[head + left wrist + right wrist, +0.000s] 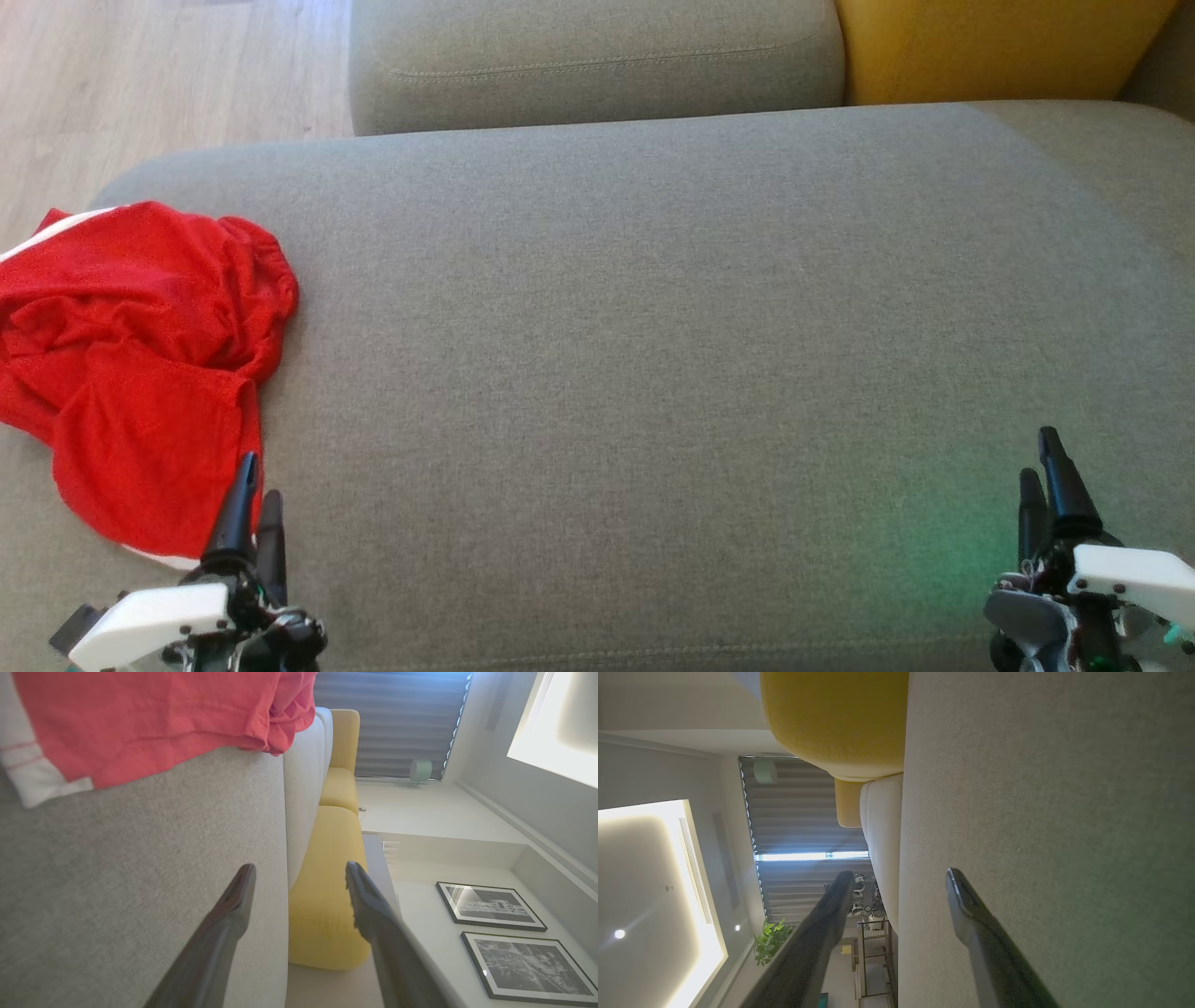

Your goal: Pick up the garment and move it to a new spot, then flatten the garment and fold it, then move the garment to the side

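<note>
My left gripper (260,481) stands wide open and empty, its two dark fingers spread above the grey seat cushion (653,327). My right gripper (1039,453) is just as wide and holds nothing, low at the near right of the same cushion. The red garment (140,355) lies crumpled at the far left end of the cushion, bunched into folds, with a white trim (47,233) at its far edge and another strip of white at its near hem. In the head view my left fingertips overlap the garment's near edge. The left wrist view shows the cloth (154,718) lying off to one side of the fingers, with bare grey fabric between, so I am near it but not touching. That view also brings out the white hem band (28,774) with thin red stitch lines, a yellow sofa section (327,896), slatted blinds (392,723) and two framed black-and-white pictures (488,905) on a pale wall. From the right wrist I see my spread fingers (966,914) against the grey upholstery, a lit ceiling panel (649,896) and a green plant (770,940). From the head, a grey back cushion (597,56), a yellow cushion (990,47) and pale wood floor (140,84) lie beyond.
</note>
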Robot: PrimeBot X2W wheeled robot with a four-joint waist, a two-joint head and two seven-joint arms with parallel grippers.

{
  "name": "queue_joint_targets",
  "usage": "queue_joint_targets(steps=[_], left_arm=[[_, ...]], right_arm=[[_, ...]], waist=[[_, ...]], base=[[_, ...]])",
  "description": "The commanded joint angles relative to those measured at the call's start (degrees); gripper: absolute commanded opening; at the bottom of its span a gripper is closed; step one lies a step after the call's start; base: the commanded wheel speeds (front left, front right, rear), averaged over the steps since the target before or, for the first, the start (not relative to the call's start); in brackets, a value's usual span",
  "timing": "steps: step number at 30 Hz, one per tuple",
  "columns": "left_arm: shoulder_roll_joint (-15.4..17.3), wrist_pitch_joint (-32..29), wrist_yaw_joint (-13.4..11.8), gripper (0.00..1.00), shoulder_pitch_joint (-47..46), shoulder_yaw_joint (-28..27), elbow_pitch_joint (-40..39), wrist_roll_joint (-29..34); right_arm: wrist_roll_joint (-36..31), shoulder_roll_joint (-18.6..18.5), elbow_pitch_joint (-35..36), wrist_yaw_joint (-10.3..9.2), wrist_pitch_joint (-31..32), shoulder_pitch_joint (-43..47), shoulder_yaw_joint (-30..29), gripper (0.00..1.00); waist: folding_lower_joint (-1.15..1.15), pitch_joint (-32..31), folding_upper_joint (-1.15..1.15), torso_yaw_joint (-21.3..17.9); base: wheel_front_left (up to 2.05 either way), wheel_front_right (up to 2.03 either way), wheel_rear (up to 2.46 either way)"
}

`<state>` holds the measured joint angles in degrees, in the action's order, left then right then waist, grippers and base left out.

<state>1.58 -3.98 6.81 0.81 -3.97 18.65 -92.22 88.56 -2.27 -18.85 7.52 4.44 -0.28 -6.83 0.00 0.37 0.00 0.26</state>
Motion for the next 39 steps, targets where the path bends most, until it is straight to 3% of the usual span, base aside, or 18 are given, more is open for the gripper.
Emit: queue_joint_targets(steps=[1, 27, 39], left_arm=[[0.57, 0.25, 0.23, 1.0, -2.89, 0.02, -2.21, 0.68], [0.74, 4.61, 0.06, 1.0, -5.1, -3.81, -10.4, 12.62], [0.82, 6.63, -0.85, 1.0, -5.96, -2.15, -17.83, 22.86]], right_arm=[[-0.73, -0.24, 2.25, 0.0, -0.61, -2.28, 0.22, 1.0], [-22.82, -0.33, 10.32, -0.01, -5.0, -4.17, 1.95, 1.0], [-37.5, -0.37, 14.54, -0.01, -7.03, -5.15, 5.2, 1.0]], waist=[[0.0, 0.0, 0.0, 0.02], [0.0, 0.27, 0.0, 0.83], [0.0, 0.64, 0.0, 1.26]], base=[[0.0, 0.0, 0.0], [0.0, 0.0, 0.0], [0.0, 0.0, 0.0]])
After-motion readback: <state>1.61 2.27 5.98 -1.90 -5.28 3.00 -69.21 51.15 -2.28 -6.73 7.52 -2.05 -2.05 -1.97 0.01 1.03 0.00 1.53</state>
